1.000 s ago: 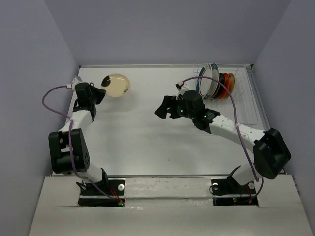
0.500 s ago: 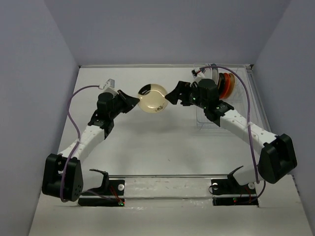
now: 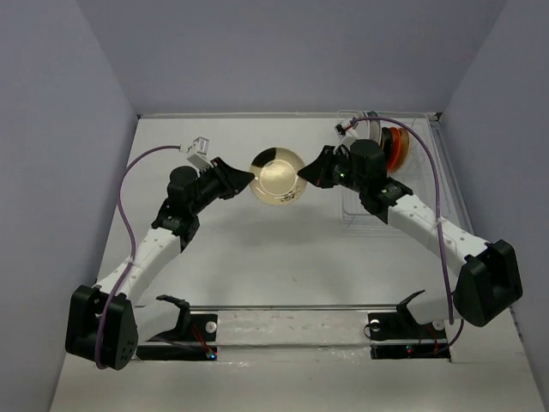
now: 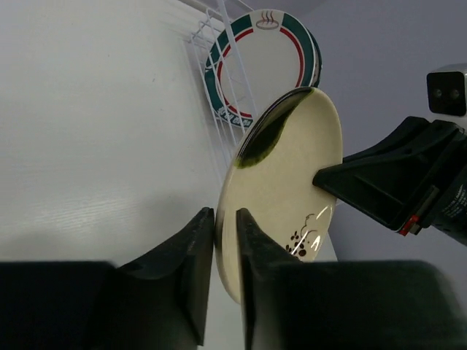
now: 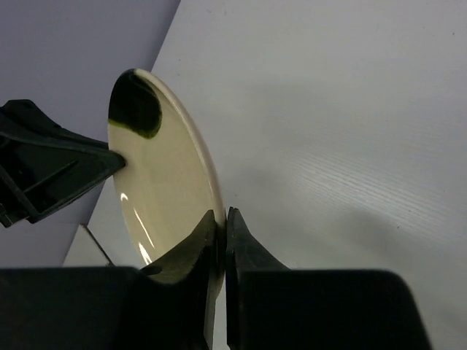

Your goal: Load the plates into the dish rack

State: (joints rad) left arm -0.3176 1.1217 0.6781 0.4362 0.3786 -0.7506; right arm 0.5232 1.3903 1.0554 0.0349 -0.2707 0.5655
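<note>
A cream plate (image 3: 279, 178) with a dark patch on its rim hangs above the middle of the table, held by my right gripper as my left one lets go. My left gripper (image 3: 246, 178) is opening on its left rim, and my right gripper (image 3: 307, 174) is shut on its right rim. The left wrist view shows the cream plate (image 4: 288, 175) loose between my left gripper's parting fingers, with the right gripper (image 4: 365, 182) clamped on the far edge. From the right wrist, the cream plate (image 5: 157, 182) sits in my right gripper (image 5: 221, 219). The dish rack (image 3: 429, 193) stands at the back right.
Standing in the rack are teal-rimmed white plates (image 4: 266, 55) and an orange-red plate (image 3: 400, 146). The rack's wire prongs (image 4: 219, 80) rise just behind the held plate. Grey walls close in the table on the left, back and right.
The left arm carried the cream plate from the back left to the middle. The right gripper came to meet it and closed on its right rim. The plate has tipped flatter.
</note>
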